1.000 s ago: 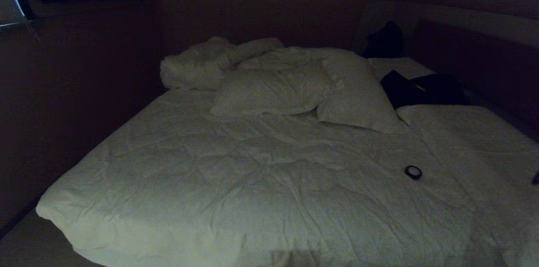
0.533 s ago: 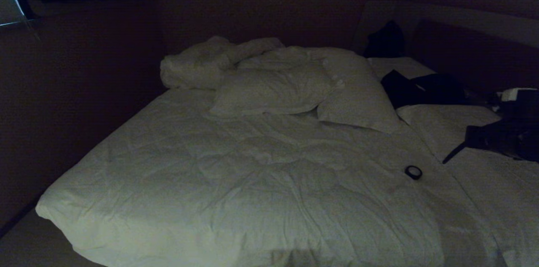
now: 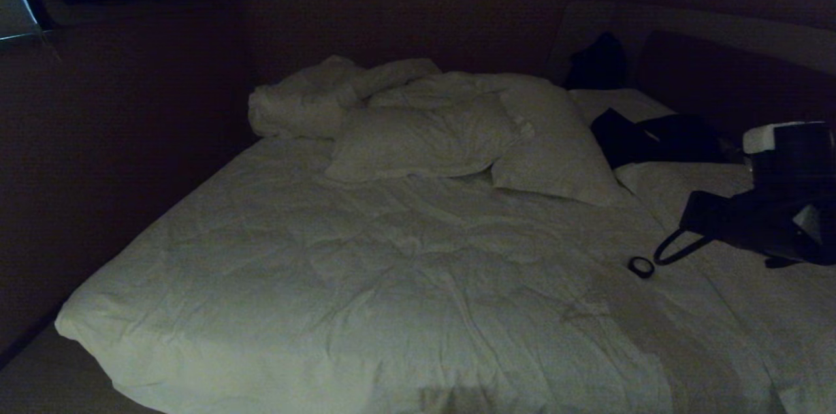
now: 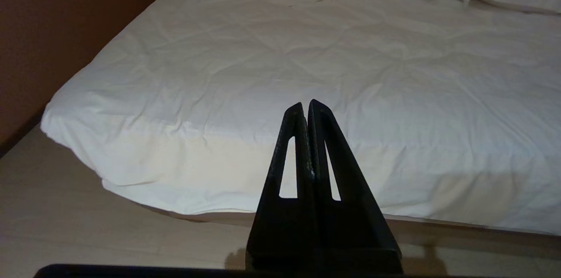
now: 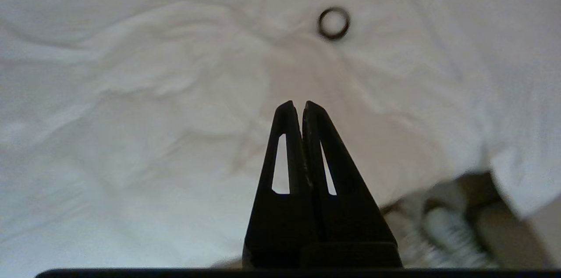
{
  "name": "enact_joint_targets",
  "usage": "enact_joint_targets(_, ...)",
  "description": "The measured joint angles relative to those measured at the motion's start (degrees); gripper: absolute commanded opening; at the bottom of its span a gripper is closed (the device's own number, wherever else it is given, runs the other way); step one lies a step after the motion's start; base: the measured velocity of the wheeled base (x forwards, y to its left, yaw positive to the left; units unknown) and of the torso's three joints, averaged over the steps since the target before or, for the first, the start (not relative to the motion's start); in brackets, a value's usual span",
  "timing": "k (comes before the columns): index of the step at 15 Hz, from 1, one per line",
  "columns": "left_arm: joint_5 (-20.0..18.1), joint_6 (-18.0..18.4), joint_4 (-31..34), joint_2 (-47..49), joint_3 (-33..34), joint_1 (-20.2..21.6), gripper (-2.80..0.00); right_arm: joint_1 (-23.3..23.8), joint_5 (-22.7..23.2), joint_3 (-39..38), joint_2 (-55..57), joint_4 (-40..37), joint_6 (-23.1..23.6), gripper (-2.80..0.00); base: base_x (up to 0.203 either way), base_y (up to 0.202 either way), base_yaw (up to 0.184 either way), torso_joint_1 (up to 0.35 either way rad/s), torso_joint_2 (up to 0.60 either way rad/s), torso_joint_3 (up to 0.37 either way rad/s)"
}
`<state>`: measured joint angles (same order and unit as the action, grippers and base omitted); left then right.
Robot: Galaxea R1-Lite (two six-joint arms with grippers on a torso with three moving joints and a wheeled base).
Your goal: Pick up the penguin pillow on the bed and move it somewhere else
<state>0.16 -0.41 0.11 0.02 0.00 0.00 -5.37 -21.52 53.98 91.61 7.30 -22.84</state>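
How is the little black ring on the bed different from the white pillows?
The ring is tiny, dark and round with a hole in it; the white pillows are big, pale and puffy. The ring lies alone near the right gripper; the pillows sit together farther back. Both rest on the bed.

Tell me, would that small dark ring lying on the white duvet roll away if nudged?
Probably not: the small dark ring lies flat on the wrinkled white duvet, so it would likely slide or snag in folds. It looks thin, so probably light.
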Motion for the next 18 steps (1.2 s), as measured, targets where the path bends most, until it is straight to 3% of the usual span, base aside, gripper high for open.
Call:
enact_joint_targets(4,-0.02,0.0,-0.01,0.0,0.0,0.0,-2.8,-4.18,-0.03,-5.83,-15.28,-5.46,-4.8,-2.8,0.0,0.0,0.0,0.0,0.0,0.0)
enact_joint_targets(8,-0.02,0.01,-0.01,0.0,0.0,-0.02,-2.8,-5.7,-1.36,-11.17,-30.93,-9.95,-3.62,-2.8,0.0,0.0,0.0,0.0,0.0,0.0)
enact_joint_targets(15,-0.02,0.01,-0.01,0.0,0.0,0.0,-2.8,-5.51,-5.41,-17.13,-55.56,-14.03,7.5,-2.8,0.0,0.0,0.0,0.0,0.0,0.0)
enact_joint_targets(18,-0.02,0.01,-0.01,0.0,0.0,0.0,-2.8,-1.86,-7.57,-17.82,-62.11,-15.99,13.02,-2.8,0.0,0.0,0.0,0.0,0.0,0.0)
